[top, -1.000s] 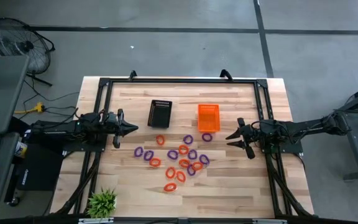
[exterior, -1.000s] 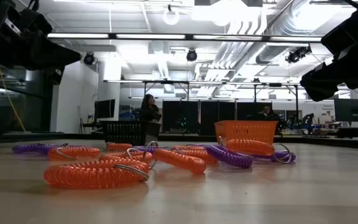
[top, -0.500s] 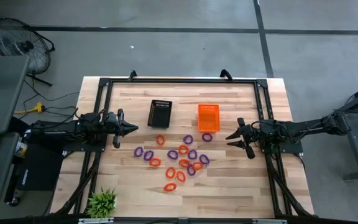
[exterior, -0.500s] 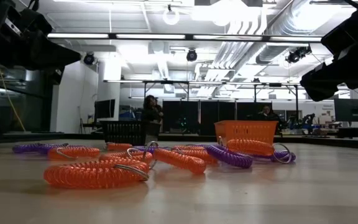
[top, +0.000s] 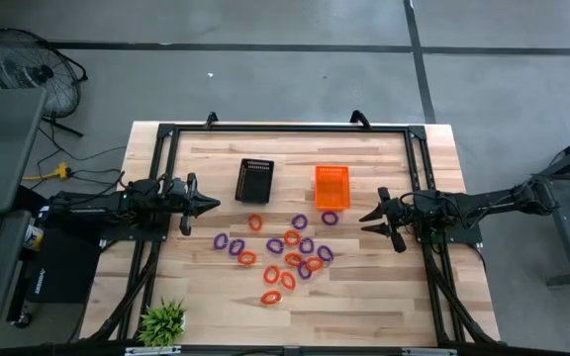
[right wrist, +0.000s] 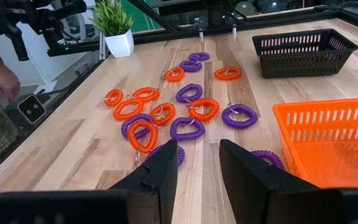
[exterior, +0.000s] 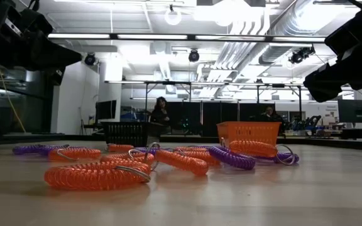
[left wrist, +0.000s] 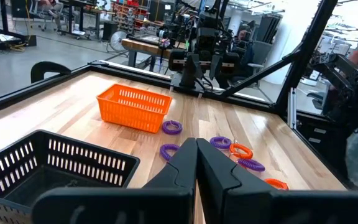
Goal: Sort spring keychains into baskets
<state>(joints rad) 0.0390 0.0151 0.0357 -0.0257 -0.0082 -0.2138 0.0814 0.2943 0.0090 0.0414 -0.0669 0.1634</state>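
Left gripper (top: 212,206) pinched closed, empty; right gripper (top: 367,222) parted, empty; spring keychains (top: 283,252) loose, baskets (top: 332,185) seemingly bare.

Two dark, slim, jointed arms end in matte black grippers, left gripper (top: 209,206) and right gripper (top: 367,222), with smooth, tapering black fingers (right wrist: 241,167) and black cables trailing along the links

baskets (top: 254,180) side by side, table (top: 384,297) rear | keychains (top: 287,249) scattered in front, prob. none inside
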